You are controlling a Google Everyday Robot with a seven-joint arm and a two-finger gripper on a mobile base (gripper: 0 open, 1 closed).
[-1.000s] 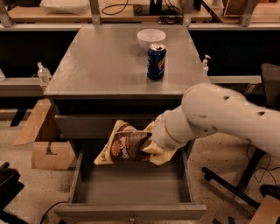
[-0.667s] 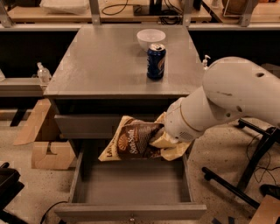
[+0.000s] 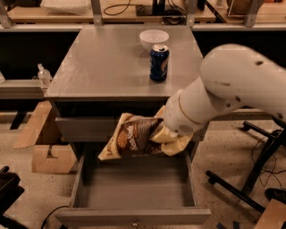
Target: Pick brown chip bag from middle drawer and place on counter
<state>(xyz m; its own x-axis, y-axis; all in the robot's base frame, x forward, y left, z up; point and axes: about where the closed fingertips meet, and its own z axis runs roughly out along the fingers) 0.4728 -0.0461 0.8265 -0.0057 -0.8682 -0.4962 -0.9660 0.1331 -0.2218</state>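
The brown chip bag [image 3: 134, 138], dark brown with cream-yellow ends and an orange logo, hangs in the air above the open middle drawer [image 3: 134, 190]. My gripper [image 3: 161, 133] is shut on the bag's right end, at the front of the cabinet below the counter's edge. The white arm covers most of the gripper. The drawer's grey floor is bare, with a small knob [image 3: 135, 222] on its front. The grey counter [image 3: 114, 62] lies above and behind the bag.
A blue soda can [image 3: 159, 62] and a white bowl [image 3: 153, 39] stand on the counter's right rear. A cardboard box [image 3: 49, 156] sits on the floor at left. Black chair legs [image 3: 250, 179] are at right. A wooden workbench [image 3: 111, 11] with cables runs behind.
The bag has been lifted higher out of the drawer and carried slightly right, and the arm has risen with it.
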